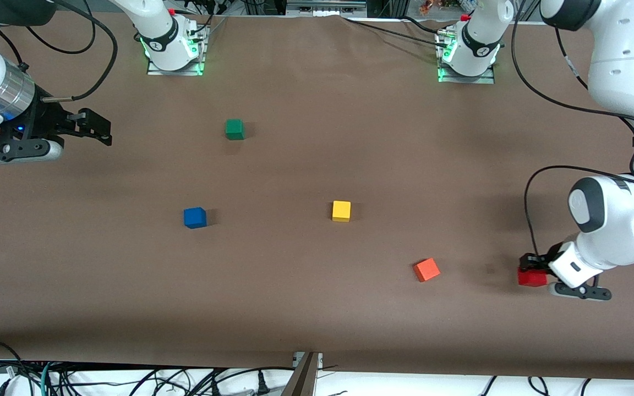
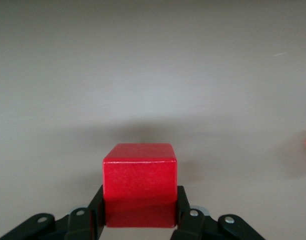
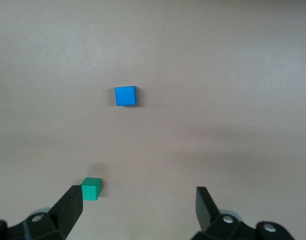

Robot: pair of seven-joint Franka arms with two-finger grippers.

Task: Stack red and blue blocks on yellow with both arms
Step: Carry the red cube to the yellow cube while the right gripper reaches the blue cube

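Note:
My left gripper (image 1: 533, 270) is shut on the red block (image 1: 531, 278) at the left arm's end of the table, low over the surface; I cannot tell whether the block touches it. In the left wrist view the red block (image 2: 140, 170) sits between the black fingers of the left gripper (image 2: 140, 202). The blue block (image 1: 195, 217) and the yellow cube (image 1: 341, 210) lie apart mid-table. My right gripper (image 1: 99, 129) is open and empty, up over the right arm's end. Its view shows the right gripper (image 3: 139, 200) and the blue block (image 3: 125, 96).
An orange cube (image 1: 426, 269) lies nearer the front camera than the yellow cube, between it and the red block. A green cube (image 1: 234, 129) lies farther from the front camera than the blue block; it also shows in the right wrist view (image 3: 91, 189).

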